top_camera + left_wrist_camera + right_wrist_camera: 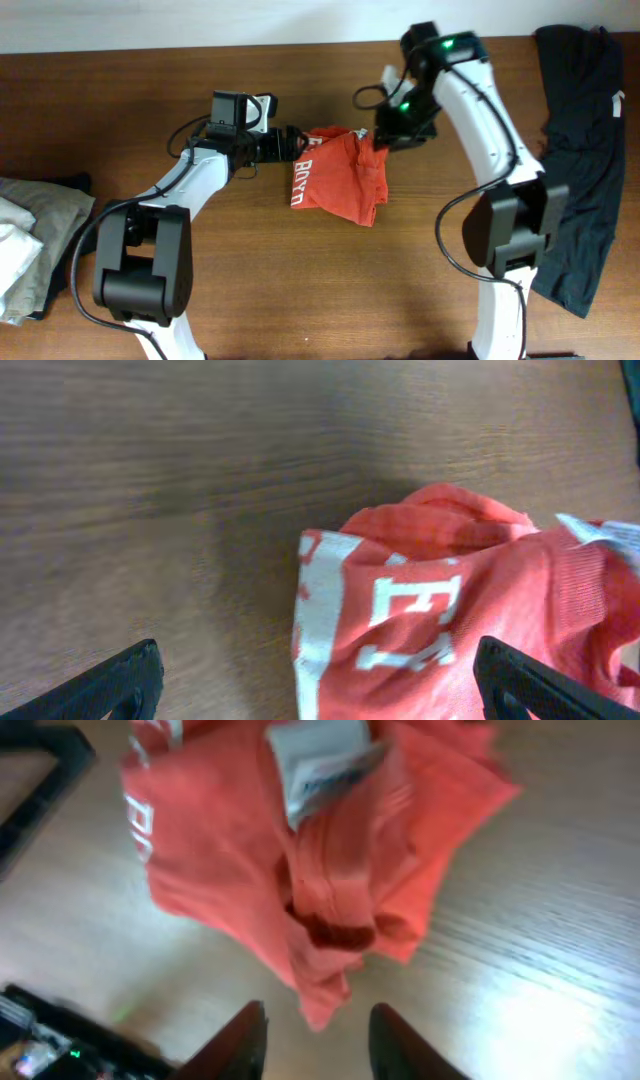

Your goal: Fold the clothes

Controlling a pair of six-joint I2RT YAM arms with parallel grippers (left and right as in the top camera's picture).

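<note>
**Bunched T-shirt between two hands**

The red-orange T-shirt point(340, 178) lies crumpled mid-desk point(250, 290), nearer the far edge. It is about as wide as long. Its white lettering point(302, 180) runs along the left side, from far edge toward near edge, and the neck tag point(320, 760) lies on top. The left hand point(293, 145) is spread and the right hand point(385, 140) partly open at the shirt's far corners. A black garment point(575, 150) lies by the right edge and a khaki-and-white pile point(30, 240) by the left.

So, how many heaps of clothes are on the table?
3: a red shirt in the middle, a black garment far right, a mixed pile far left, which may hide more pieces.
</note>
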